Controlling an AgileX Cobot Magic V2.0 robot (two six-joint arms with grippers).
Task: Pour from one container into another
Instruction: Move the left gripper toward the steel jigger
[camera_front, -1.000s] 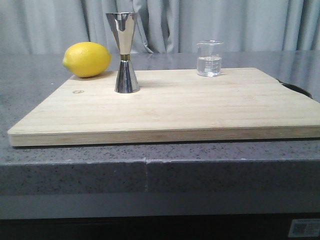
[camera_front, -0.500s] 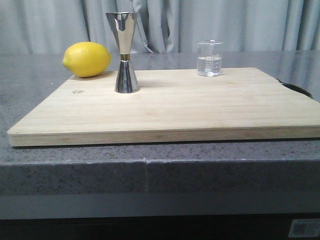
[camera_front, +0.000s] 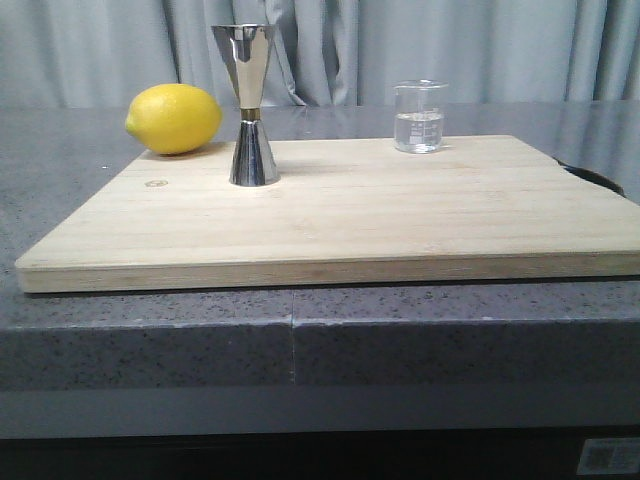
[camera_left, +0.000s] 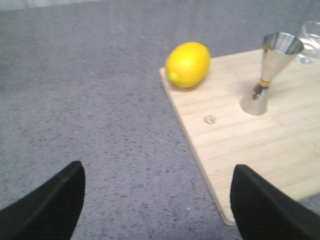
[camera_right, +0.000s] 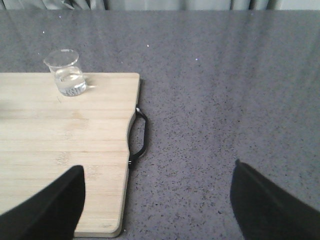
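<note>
Beaker stands upright near the far right edge of the wooden cutting board, holding clear liquid to roughly half its height; the right wrist view shows it not far from the board's corner and black handle. Well apart from it, towards the board's left side, the steel jigger stands upright on its lower cone, upper cup open to receive the pour. A lemon lies just beside the jigger, on the board's far left corner.

Neither arm appears in the front view. The left gripper hangs over the table off the board's left edge, jaws spread wide with nothing between them; the right gripper hangs over the board's right end and the table, jaws likewise wide apart and empty. Nothing has been taken hold of yet.

Judging by its look, the beaker is light, rigid, smooth and breakable, so a firm but moderate squeeze across the straight wall at mid-height seems wise, clear of the rim and lip. The liquid will slosh, so it wants carrying level. The jigger looks top-heavy on a narrow foot, with a wider mouth; a bump or fast pour could tip it or spill.
</note>
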